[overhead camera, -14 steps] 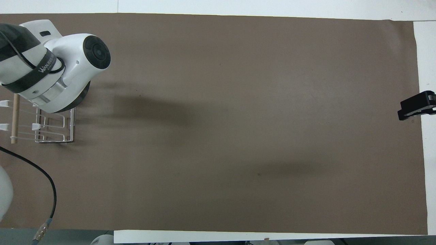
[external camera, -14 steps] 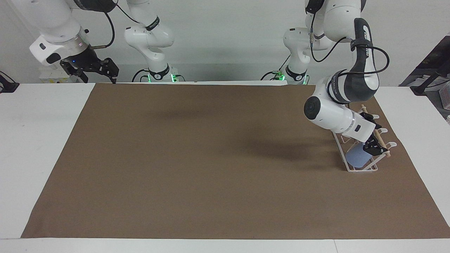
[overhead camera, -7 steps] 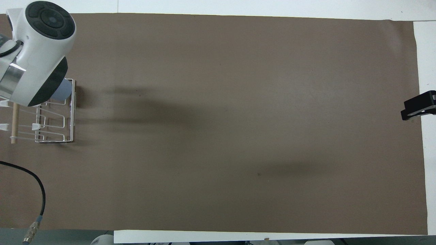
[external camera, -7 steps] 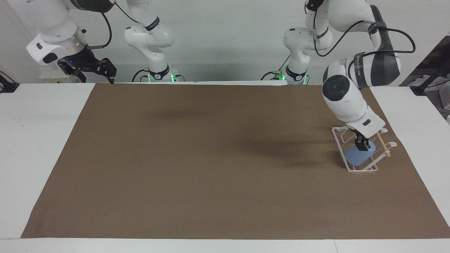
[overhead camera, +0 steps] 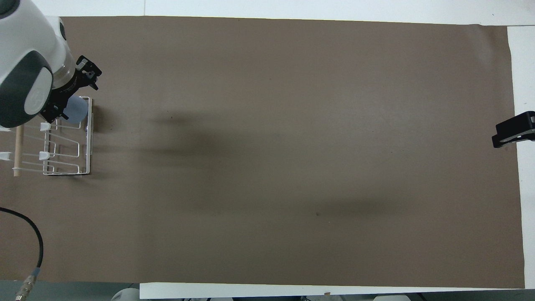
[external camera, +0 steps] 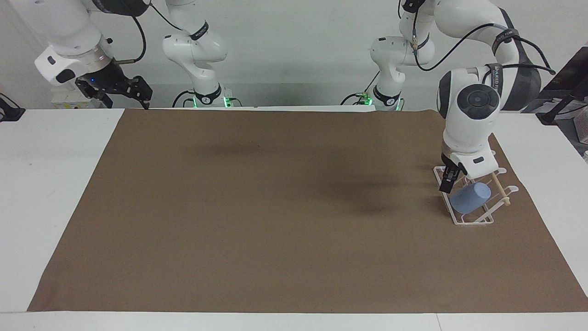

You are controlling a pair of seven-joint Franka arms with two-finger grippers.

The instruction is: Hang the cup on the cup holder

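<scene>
The light-blue cup lies tilted on a prong of the white wire cup holder, at the rack's end farther from the robots, toward the left arm's end of the table. My left gripper is open just above the cup and holds nothing; one dark finger hangs beside the rack. From overhead the cup shows under the left gripper at the end of the cup holder. My right gripper waits raised at the right arm's end.
The rack's wooden dowel runs along its top edge and shows overhead too. A brown mat covers the table. The left arm's black cable hangs near the robots' edge. The right gripper shows overhead at the mat's border.
My left gripper has turned and moved sideways from the cup. The cup stays on the rack's prong. The right arm has barely moved.
</scene>
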